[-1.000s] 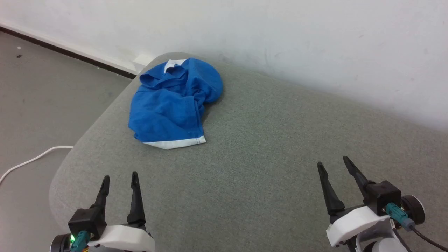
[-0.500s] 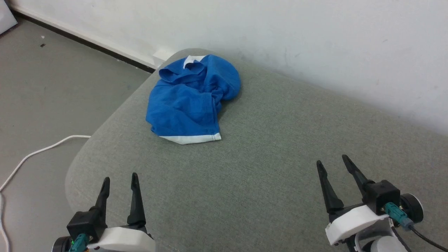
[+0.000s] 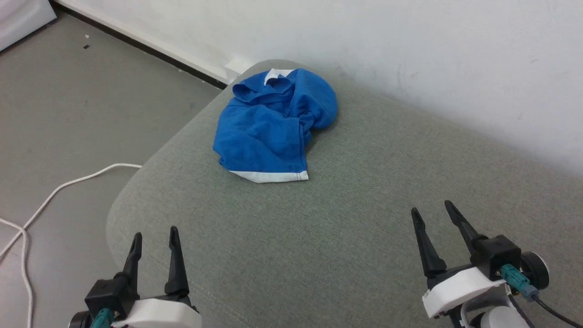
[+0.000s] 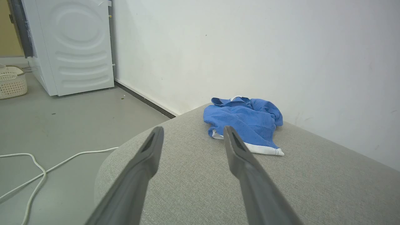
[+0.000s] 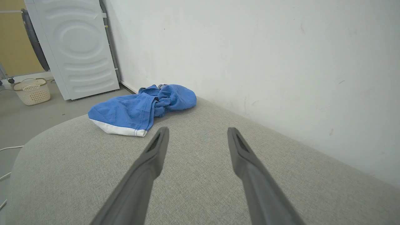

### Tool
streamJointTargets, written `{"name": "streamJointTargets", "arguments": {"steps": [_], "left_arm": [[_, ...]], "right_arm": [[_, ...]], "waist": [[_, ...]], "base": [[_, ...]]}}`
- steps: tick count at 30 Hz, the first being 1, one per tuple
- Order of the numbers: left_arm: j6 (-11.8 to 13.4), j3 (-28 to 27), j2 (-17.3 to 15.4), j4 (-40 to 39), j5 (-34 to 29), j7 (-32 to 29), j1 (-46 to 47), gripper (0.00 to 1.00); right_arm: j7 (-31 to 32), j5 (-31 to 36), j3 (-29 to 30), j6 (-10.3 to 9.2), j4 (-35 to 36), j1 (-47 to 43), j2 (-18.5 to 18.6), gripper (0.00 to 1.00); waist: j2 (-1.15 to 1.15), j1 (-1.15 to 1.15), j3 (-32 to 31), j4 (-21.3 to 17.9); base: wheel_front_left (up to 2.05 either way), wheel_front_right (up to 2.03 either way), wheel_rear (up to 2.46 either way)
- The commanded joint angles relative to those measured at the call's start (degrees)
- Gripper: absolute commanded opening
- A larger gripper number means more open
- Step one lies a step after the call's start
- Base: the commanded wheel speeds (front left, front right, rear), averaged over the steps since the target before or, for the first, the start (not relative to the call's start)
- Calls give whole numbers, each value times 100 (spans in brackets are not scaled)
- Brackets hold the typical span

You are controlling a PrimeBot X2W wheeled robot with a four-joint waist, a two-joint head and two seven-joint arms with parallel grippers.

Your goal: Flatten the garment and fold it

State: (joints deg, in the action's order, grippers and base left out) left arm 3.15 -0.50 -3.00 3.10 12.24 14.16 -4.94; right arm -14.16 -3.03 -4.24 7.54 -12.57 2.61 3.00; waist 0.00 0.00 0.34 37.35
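The garment is thin, matt blue cloth, creased; the cushion beneath is coarse-woven grey fabric; the gripper fingers look matt black plastic

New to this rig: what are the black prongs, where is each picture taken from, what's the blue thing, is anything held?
It is a two-armed robot at a grey cushioned seat. The black prongs are gripper fingers: the head camera's picture shows the left gripper lower left, the right gripper lower right. The other two pictures come from wrist cameras looking along each gripper's fingers. The crumpled blue garment with a white hem lies at the seat's far left corner. Both grippers are open, short of it, holding nothing.
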Motion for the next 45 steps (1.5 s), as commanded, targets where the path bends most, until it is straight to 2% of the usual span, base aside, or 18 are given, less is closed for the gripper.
{"name": "streamJointTargets", "arguments": {"steps": [1, 19, 21, 25, 27, 30, 35, 38, 45], "left_arm": [[30, 3, 12, 28, 54, 48, -104, 100], [-15, -13, 13, 120, 101, 84, -98, 100], [-18, -40, 13, 23, 346, 84, -85, 100], [-99, -133, 13, -401, 1231, 84, 153, 100], [-198, -144, 6, -690, 1366, 84, 366, 100], [-310, -130, -250, -1089, 1318, -103, 874, 100], [-402, -137, -845, -1311, 1301, -978, 2214, 100], [-519, -84, -1233, -902, 1255, -1473, 3096, 100], [-758, 200, -1571, 419, 1373, -2250, 4676, 100]], "right_arm": [[-48, -14, -11, -5, -33, 110, -12, 100], [-84, -64, 19, -5, -64, 89, -13, 100], [-84, -69, 64, -5, -33, 80, -13, 100], [-84, 23, 178, -5, 58, 77, -13, 100], [-84, 91, 258, -5, 118, 76, -13, 100], [-80, 186, 373, -5, 236, 63, -13, 100], [20, 393, 553, -5, 551, 103, -13, 100], [143, 546, 599, -5, 827, 181, -13, 100], [457, 845, 438, -5, 1462, 430, -13, 100]], "waist": [[0, 0, 8, 53], [0, 0, -54, 136], [0, 0, -31, 118], [0, 0, 109, 4], [0, 0, 184, -54], [0, 0, 322, -118], [0, 0, 685, -184], [0, 0, 988, -264], [0, 0, 1611, -606]], "base": [[0, 0, 0], [0, 0, 0], [0, 0, 0], [0, 0, 0], [0, 0, 0], [0, 0, 0], [0, 0, 0], [0, 0, 0], [0, 0, 0]]}}
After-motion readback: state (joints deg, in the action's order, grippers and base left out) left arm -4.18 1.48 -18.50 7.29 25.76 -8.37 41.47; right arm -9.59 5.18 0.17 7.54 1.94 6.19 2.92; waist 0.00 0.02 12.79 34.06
